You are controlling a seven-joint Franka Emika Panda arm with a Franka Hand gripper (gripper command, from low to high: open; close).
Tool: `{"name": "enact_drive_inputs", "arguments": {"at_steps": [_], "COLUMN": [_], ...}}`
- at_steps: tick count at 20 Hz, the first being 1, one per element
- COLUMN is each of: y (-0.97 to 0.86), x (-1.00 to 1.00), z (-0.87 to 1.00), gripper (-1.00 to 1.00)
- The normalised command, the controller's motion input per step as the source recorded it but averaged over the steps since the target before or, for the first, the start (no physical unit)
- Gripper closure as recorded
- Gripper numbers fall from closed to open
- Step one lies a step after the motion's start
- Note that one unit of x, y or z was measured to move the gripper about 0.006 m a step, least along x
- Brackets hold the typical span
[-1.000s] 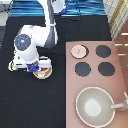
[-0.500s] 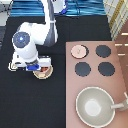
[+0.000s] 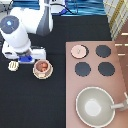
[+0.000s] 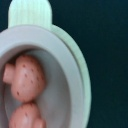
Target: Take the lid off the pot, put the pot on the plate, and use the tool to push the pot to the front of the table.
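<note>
- Pink, open-topped, the pot [image 3: 42, 67] sits on the cream plate [image 3: 42, 75], whose rim shows as a thin pale ring around the pot's base; both rest on the black table [image 3: 35, 105] toward the exterior view's left.
- Reddish pieces lie inside the pot; the wrist view shows them close up as spotted pink mushroom shapes in the pot [image 4: 47, 75], with the plate's [image 4: 84, 80] edge peeking out beyond the pot's rim.
- A pale tab sticks out past the pot's rim in the wrist view.
- The lid [image 3: 78, 50] is off and lies on the stove [image 3: 120, 75], on the burner nearest the exterior view's top left corner of the block, well apart from the pot.
- The gripper [image 3: 30, 57] hangs just beside the pot, on its side toward the exterior view's top left, under the arm's big white body; whether its fingers are apart or together I cannot tell.
- The tool [image 3: 13, 65] lies on the table near the exterior view's left edge, just beside the gripper and left of the pot, its slotted head showing.
- Three bare black burners [image 3: 103, 51] remain visible on the stove.
- A large grey sink basin sits at the stove's end toward the exterior view's bottom, its tap reaching over the rim from the exterior view's right.
</note>
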Motion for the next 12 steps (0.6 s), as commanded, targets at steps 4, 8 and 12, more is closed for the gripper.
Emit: {"name": "enact_drive_inputs", "arguments": {"at_steps": [4,8,12], "y": [-0.69,-0.79,-0.89], "x": [-0.28,-0.23,-0.23], "z": [0.28,0.13,0.00], "gripper": [-1.00,-1.00,-1.00]}}
